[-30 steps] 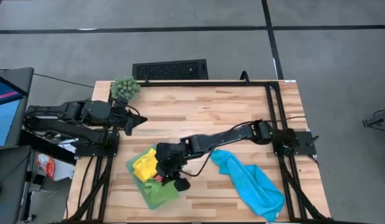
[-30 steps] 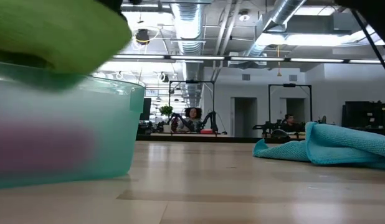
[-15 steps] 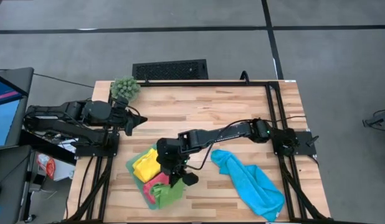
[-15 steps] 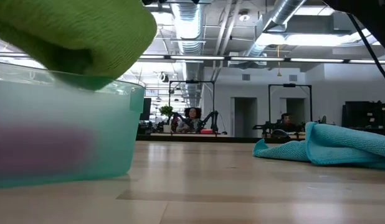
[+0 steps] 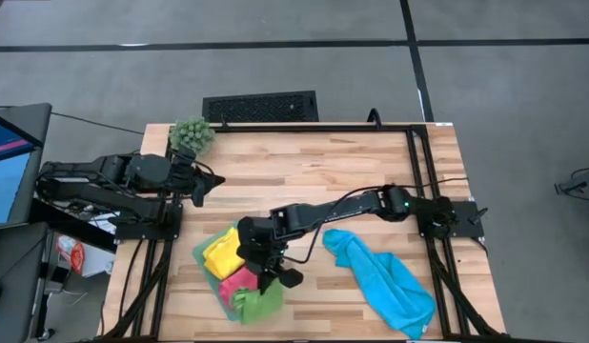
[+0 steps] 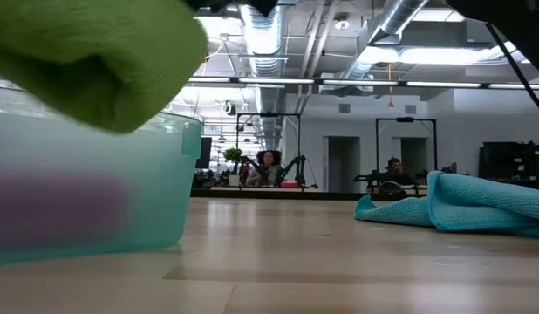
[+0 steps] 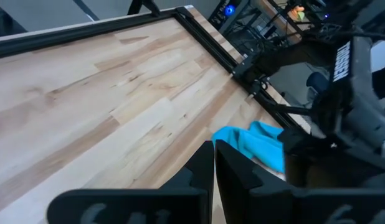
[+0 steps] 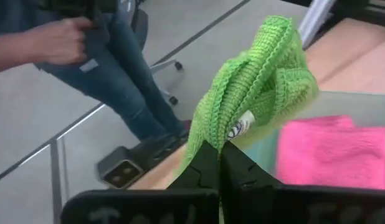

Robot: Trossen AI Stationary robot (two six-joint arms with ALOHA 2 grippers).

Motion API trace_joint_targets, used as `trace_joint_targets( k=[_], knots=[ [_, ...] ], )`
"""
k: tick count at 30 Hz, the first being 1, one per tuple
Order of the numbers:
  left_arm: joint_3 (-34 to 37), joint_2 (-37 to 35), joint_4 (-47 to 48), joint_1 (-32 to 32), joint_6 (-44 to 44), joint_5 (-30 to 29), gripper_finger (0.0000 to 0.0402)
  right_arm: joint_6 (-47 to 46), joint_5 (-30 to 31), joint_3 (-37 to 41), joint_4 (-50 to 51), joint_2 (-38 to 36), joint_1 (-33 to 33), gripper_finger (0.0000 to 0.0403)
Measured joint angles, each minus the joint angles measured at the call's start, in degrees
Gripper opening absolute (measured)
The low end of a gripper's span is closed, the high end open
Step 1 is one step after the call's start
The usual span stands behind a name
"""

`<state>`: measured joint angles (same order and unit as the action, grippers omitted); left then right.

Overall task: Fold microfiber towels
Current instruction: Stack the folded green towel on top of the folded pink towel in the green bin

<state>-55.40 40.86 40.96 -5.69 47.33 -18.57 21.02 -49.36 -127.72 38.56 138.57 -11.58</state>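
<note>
My right gripper (image 5: 272,278) is over the near part of the pale teal tray (image 5: 205,247) and is shut on the leaf green towel (image 5: 259,303), which is bunched up. That towel also shows in the low view (image 6: 95,61) and the right wrist view (image 8: 261,74). The yellow towel (image 5: 221,252) and the pink towel (image 5: 239,280) lie in the tray. The bright blue towel (image 5: 382,274) lies crumpled on the table to the right. My left gripper (image 5: 213,181) is shut and empty at the table's left side. My right gripper pinches a bunched fold of the green towel, several layers, beside its white label (image 8: 240,127), between its two fingers (image 8: 205,163). The fingers slant down toward the table's near edge. The towel is gathered in a lump at the fingertips, over the tray's near corner (image 6: 178,131).
A spiky green plant ball (image 5: 191,134) stands at the far left corner. Bare wood (image 5: 314,171) lies between the tray and the far edge. A person in jeans (image 8: 111,68) stands on the floor beyond the near edge.
My right gripper has drawn the green towel off the pink towel, toward the table's near edge. The green towel hung over the tray's near part. Now it is bunched into a lump, and the pink towel shows.
</note>
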Motion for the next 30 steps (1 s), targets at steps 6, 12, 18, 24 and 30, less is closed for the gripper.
trace_joint_targets(
  k=[6,12,18,24,30],
  knots=[
    [0.0,0.0,0.5,0.0,0.0,-0.1,0.0006,-1.1,-0.9,0.1,-0.5,3.6,0.1,0.0007],
    [0.0,0.0,0.9,0.0,0.0,-0.2,0.0006,-1.5,-0.2,0.1,-1.6,4.5,0.2,0.0007],
    [0.0,0.0,0.8,0.0,0.2,-1.2,0.0006,-1.9,3.4,0.1,-5.2,4.4,0.5,0.0007],
    [0.0,0.0,0.8,0.0,0.4,-2.4,0.0006,0.2,8.8,0.1,-6.2,4.4,0.4,0.0009],
    [0.0,0.0,0.8,0.0,0.4,-4.3,0.0006,0.6,12.3,0.1,-9.2,4.4,0.4,0.0014]
  ],
)
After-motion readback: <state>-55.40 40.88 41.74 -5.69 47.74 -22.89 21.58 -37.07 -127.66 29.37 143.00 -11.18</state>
